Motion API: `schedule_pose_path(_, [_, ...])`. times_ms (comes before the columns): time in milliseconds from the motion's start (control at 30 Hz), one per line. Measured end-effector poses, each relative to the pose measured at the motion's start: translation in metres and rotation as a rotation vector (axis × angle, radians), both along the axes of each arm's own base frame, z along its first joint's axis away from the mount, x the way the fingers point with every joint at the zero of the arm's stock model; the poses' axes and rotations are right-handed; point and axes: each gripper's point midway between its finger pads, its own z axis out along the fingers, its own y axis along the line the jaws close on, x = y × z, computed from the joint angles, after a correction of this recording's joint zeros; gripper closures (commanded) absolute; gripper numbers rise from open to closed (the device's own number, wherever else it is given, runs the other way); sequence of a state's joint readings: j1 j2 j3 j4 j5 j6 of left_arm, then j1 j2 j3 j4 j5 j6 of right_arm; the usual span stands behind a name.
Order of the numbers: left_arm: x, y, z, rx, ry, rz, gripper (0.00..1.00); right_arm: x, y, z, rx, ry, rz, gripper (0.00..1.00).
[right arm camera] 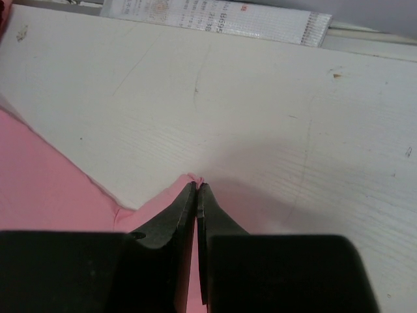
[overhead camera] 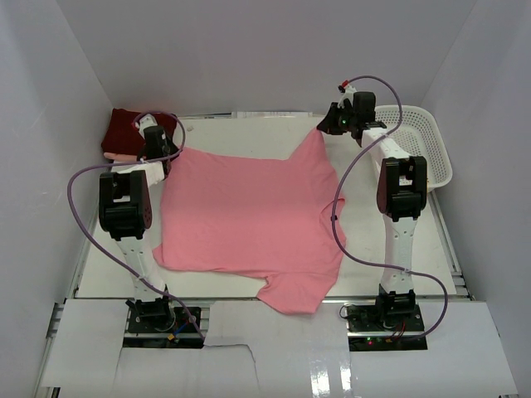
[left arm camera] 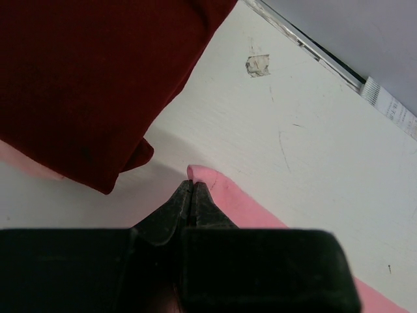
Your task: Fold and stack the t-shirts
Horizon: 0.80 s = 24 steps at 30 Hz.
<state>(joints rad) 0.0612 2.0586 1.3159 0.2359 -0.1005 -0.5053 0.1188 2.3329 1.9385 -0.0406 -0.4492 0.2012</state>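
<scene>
Salmon-pink t-shirt (overhead camera: 249, 211) lies spread behind your jaws, its far edge spanning both: left gripper (left arm camera: 191, 186) and right gripper (right arm camera: 197, 184) each clamp a corner; folded maroon t-shirt (left arm camera: 85, 78) sits ahead-left of the left jaws.

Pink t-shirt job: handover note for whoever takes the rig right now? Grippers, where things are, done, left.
Left gripper: shut on the pink t-shirt at its far-left corner.
Right gripper: shut on its far-right corner.
Pink t-shirt: spread flat on the table, unfolded, one sleeve over the near edge.
Maroon t-shirt: folded, at the table's far-left corner, just beyond the left gripper.
Done: maroon one folded.
Left: fold the pink one, then stack it with the maroon.
</scene>
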Motion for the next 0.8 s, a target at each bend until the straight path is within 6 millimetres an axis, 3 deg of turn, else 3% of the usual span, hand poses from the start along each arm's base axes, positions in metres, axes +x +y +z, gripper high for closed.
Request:
schedule_pose_path(267, [-0.002, 0.010, -0.010, -0.003, 0.022, 0.009, 1.00, -0.026, -0.005, -0.048, -0.023, 0.110, -0.004, 0.92])
schedule_pose_path(367, [-0.002, 0.012, -0.010, -0.001, 0.023, 0.004, 1.00, -0.034, -0.007, -0.054, -0.037, 0.129, -0.007, 0.92])
schedule_pose_path(467, [-0.001, 0.013, -0.008, 0.001, 0.020, 0.000, 1.00, -0.037, -0.009, -0.043, -0.047, 0.107, -0.012, 0.92])
schedule_pose_path(700, [-0.002, 0.013, -0.010, 0.005, 0.029, -0.011, 1.00, -0.039, -0.016, 0.011, -0.057, 0.001, -0.025, 0.92])
schedule_pose_path(800, [-0.002, 0.014, -0.010, 0.004, 0.030, -0.011, 1.00, -0.038, -0.023, 0.025, -0.058, -0.027, -0.033, 0.92])
